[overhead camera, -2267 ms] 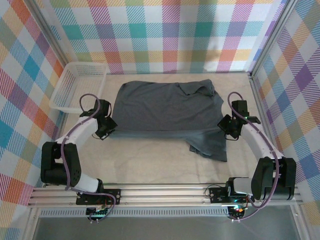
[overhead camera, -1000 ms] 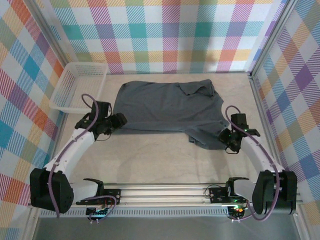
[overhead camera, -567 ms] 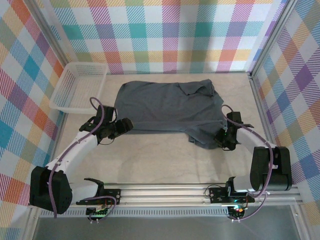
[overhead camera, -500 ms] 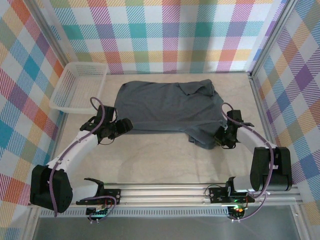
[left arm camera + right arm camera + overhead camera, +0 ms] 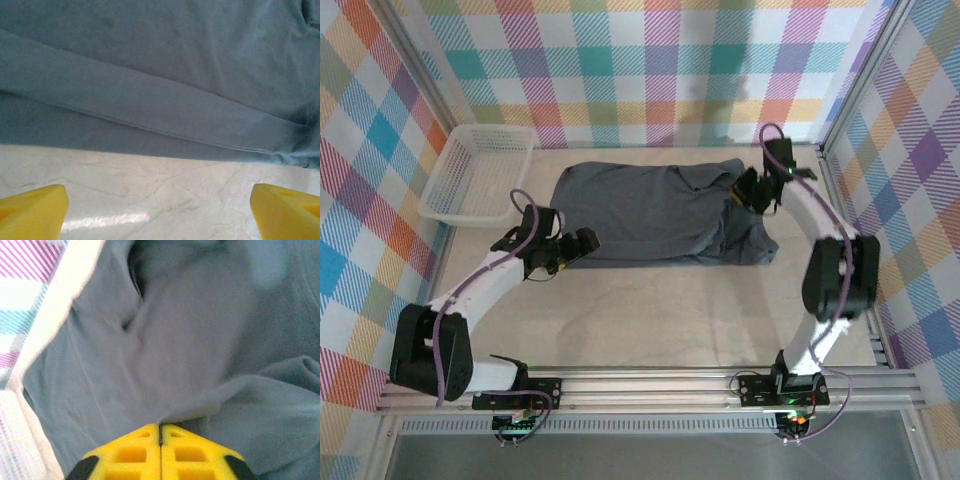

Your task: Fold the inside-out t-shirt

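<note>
**Pinching the inside-out t-shirt [image 5: 640, 215] at its far-right corner**

A white basket [image 5: 435, 190] stands just left of the t-shirt, which lies spread on the table [image 5: 650, 320]. The left gripper [image 5: 585, 242] sits just off the shirt's near-left hem, fingers spread wide, holding nothing. The right gripper [image 5: 744, 193] is over the shirt's far-right corner, fingers closed together on a raised fold of cloth.

The slate blue-grey short-sleeved cloth t-shirt [image 5: 160, 75] runs past the top and both side edges of the left wrist view, where the bottom edge crops the left hand's [image 5: 160, 197] yellow fingertips [image 5: 35, 202]. In the right wrist view the shirt's upper folds blur. The right hand's [image 5: 160, 427] yellow fingers [image 5: 132, 452] are cropped below, their nip on the cloth hidden under the tips. From above, that hand's fingers are too small to read.
</note>
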You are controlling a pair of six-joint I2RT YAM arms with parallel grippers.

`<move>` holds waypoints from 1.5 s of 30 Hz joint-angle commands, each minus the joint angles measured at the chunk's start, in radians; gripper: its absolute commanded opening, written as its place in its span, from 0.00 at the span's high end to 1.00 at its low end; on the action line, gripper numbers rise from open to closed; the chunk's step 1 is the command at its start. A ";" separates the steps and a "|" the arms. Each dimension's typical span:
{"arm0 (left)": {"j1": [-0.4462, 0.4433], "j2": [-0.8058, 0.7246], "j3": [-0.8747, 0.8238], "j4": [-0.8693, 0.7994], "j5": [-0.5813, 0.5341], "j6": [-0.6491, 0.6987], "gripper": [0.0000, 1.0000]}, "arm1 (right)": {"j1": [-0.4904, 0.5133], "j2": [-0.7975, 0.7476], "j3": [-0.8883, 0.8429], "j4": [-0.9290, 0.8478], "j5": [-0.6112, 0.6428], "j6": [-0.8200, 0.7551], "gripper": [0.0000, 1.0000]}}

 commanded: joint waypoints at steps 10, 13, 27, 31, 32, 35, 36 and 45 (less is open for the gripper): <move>0.003 0.337 0.344 -0.107 -0.117 0.072 0.98 | -0.127 -0.044 -0.265 0.048 0.030 -0.078 1.00; 0.025 0.489 0.461 -0.162 -0.164 0.086 1.00 | -0.149 -0.038 -0.339 0.073 0.043 -0.100 1.00; 0.099 0.599 0.309 -0.225 -0.218 -0.029 1.00 | -0.247 -0.071 -0.535 0.015 0.070 -0.037 1.00; 0.099 0.453 0.094 -0.156 -0.156 -0.055 1.00 | -0.296 -0.193 -0.693 0.018 0.077 -0.020 1.00; 0.097 0.406 0.040 -0.149 -0.140 -0.061 1.00 | -0.305 -0.230 -0.731 0.012 0.082 -0.012 1.00; 0.074 0.212 -0.118 -0.175 -0.137 -0.081 1.00 | -0.326 -0.388 -0.865 -0.046 0.078 0.008 1.00; 0.060 0.137 -0.165 -0.197 -0.139 -0.096 1.00 | -0.325 -0.461 -0.914 -0.057 0.077 0.012 1.00; 0.006 -0.129 -0.029 -0.217 -0.096 0.013 0.49 | -0.070 -0.522 -0.596 -0.068 0.011 -0.246 0.75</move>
